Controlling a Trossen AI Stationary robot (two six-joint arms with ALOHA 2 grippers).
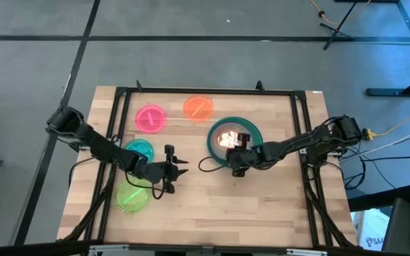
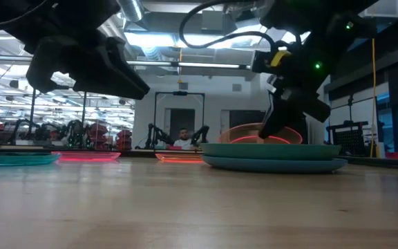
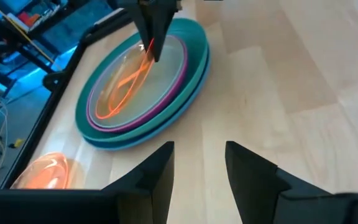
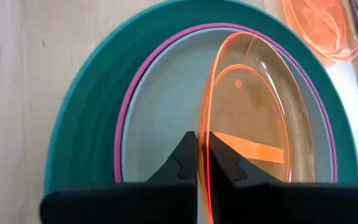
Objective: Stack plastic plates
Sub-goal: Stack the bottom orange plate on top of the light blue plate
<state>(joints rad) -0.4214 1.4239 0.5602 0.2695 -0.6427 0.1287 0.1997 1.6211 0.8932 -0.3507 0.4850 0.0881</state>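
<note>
A stack of large plates (image 1: 216,146) sits right of the table's middle: a blue one lowest, then dark green, magenta (image 4: 120,124) and grey-green (image 4: 160,106). My right gripper (image 4: 201,155) is at the stack's near edge, shut on a small translucent orange plate (image 4: 253,118) tilted over the stack. My left gripper (image 3: 197,168) hovers open over bare wood left of the stack. A pink plate (image 1: 150,117) and a second orange plate (image 1: 198,107) lie flat near the far edge. A teal plate (image 1: 139,148) and a lime plate (image 1: 132,198) lie on the left. My right gripper pinches the orange plate's near rim (image 4: 204,134) between its two fingers (image 4: 179,165), one on each face. The fingers slant down from the right. The plate stands tilted on edge, and its far part reaches down to the grey-green plate (image 3: 166,68).
A black frame (image 1: 119,107) borders the wooden table top on the left, far and right sides. Bare wood (image 1: 212,206) lies between the stack and the near edge. My left arm crosses above the teal plate. A person (image 2: 182,140) sits far behind the table.
</note>
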